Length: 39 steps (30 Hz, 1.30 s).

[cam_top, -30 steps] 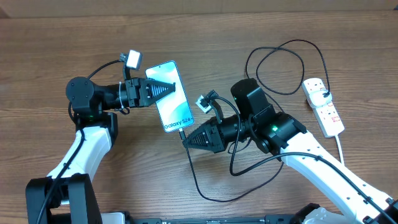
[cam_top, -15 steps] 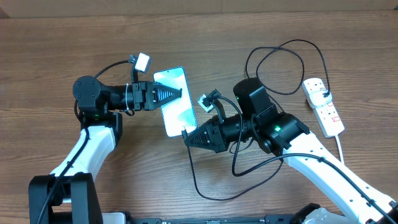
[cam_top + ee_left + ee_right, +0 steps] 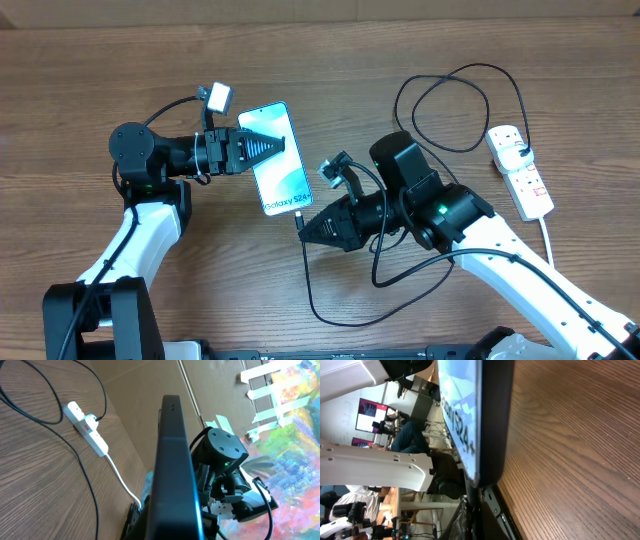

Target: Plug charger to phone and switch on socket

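Observation:
The phone (image 3: 278, 172), its light blue screen lit, is held above the table with my left gripper (image 3: 292, 143) shut across it. In the left wrist view the phone (image 3: 172, 460) shows edge-on between the jaws of the left gripper (image 3: 170, 530). My right gripper (image 3: 304, 228) is shut on the charger's connector tip (image 3: 298, 214) at the phone's bottom edge. In the right wrist view the tip (image 3: 473, 493) meets the phone's (image 3: 491, 420) end; whether it is seated I cannot tell. The black cable (image 3: 318, 300) loops to the white socket (image 3: 524, 176) at the right.
The charger cable (image 3: 440, 100) lies in wide loops on the wooden table (image 3: 100, 80) between the right arm and the socket. The socket's thick white cord (image 3: 548, 238) runs toward the front right edge. The socket (image 3: 88, 429) also shows in the left wrist view.
Half a second ago the left arm had swung the phone slightly right; it is now back left. The right gripper stayed at the phone's bottom edge, shifting a little lower.

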Each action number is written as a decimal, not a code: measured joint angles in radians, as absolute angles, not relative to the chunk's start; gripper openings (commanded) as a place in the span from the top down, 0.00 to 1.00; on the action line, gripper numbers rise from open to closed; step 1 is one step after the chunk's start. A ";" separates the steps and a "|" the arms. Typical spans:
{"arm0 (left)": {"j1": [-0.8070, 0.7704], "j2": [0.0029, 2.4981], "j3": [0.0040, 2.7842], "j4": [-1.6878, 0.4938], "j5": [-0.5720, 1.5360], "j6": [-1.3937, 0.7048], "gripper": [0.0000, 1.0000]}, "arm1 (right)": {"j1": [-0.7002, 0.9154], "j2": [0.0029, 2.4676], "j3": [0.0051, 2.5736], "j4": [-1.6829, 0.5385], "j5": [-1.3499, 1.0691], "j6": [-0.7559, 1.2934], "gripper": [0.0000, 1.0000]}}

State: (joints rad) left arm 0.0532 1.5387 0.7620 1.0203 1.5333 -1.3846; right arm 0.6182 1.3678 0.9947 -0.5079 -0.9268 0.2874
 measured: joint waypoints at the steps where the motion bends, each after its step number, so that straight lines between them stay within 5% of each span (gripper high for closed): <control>1: 0.053 1.539 0.762 1.020 1.533 -1.385 0.96 | 0.619 1.368 0.995 -0.508 -0.927 0.287 0.96; 39: 0.051 1.539 0.762 1.020 1.488 -1.468 0.96 | 0.624 1.368 0.995 -0.464 -0.928 0.289 0.96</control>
